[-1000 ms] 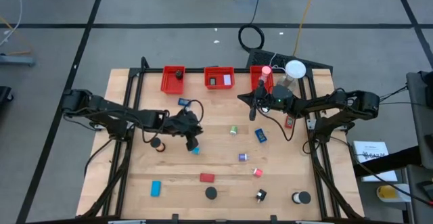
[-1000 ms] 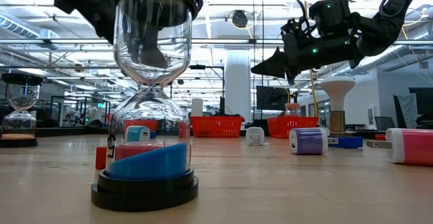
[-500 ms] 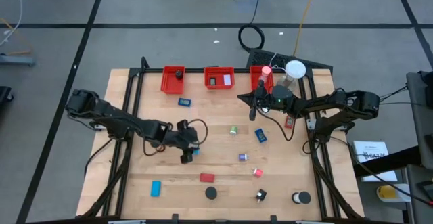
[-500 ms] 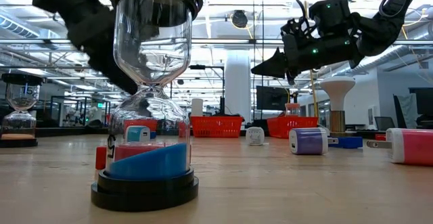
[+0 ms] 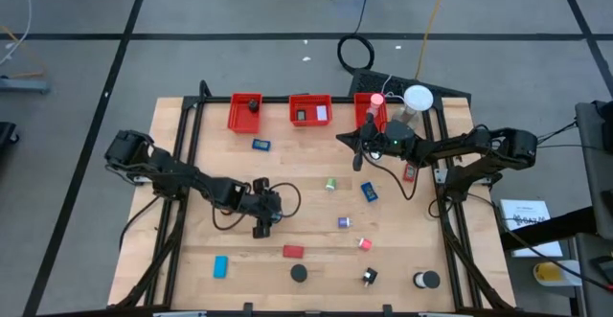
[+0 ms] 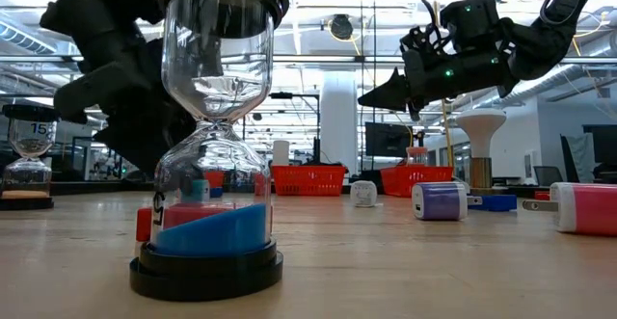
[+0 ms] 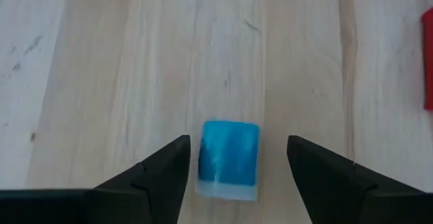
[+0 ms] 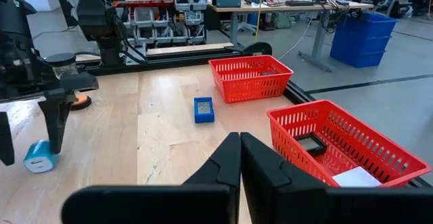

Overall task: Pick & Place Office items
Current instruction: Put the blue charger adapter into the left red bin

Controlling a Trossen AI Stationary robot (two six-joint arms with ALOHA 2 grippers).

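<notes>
The left gripper (image 7: 233, 166) hangs spread over the small blue block (image 7: 229, 158), which lies on the table (image 7: 101, 61) between the fingertips; closing off-centre may, perhaps, tip or skid it away. The right gripper (image 5: 355, 150), pinched empty, waits near the red bins (image 5: 310, 111)

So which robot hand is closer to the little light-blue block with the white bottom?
Left. The left gripper is right over the small light-blue block, one open finger on each side. The right gripper waits shut, far off near the red bins.
</notes>
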